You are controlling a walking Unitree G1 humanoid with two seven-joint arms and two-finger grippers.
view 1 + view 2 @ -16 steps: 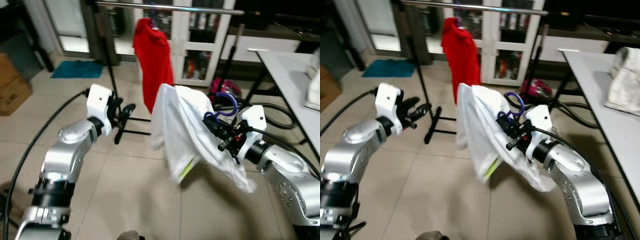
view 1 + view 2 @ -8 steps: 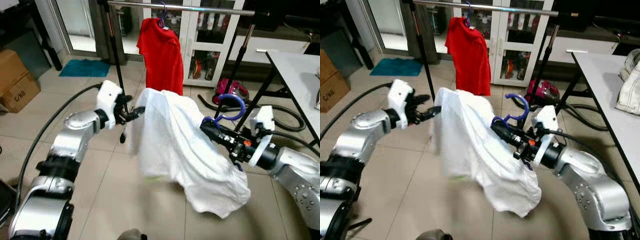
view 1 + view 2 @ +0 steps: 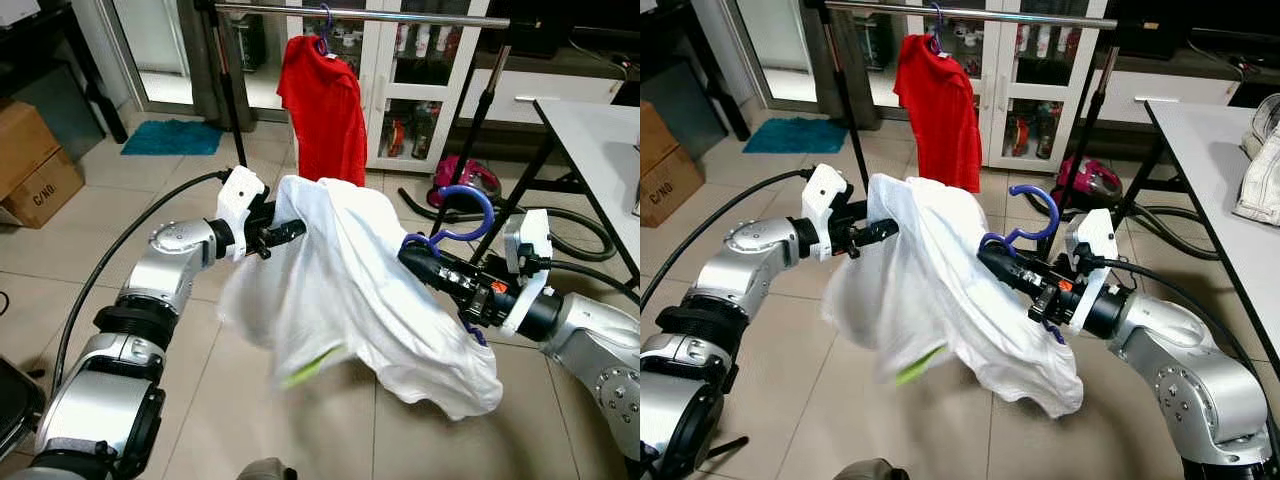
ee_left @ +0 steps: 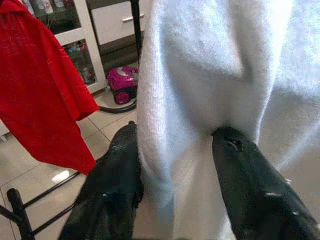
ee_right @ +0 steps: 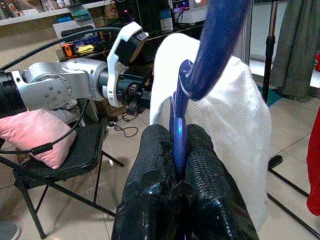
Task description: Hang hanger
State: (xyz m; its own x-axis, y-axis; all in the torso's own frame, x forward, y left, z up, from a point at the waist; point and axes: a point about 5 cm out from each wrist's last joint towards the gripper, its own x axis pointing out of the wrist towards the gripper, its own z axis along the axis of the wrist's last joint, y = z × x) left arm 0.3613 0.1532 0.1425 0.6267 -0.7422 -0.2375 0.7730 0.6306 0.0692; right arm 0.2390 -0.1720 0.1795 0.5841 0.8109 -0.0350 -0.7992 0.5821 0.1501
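Right gripper (image 5: 179, 165) clamped on blue hanger (image 3: 460, 215) (hook up), well short of far rail (image 3: 400, 16). Left gripper (image 4: 172, 165) open around white shirt (image 3: 345, 290) at left. Likely risk: shirt sliding off if tugged.

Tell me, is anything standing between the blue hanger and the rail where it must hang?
Nothing visible does. The blue hanger, clamped in the right gripper, has open air up to the rail; the red shirt hangs further left.

The white shirt (image 3: 350, 290) hides the blue hanger (image 3: 455, 215) below its hook; its hem is motion-blurred.
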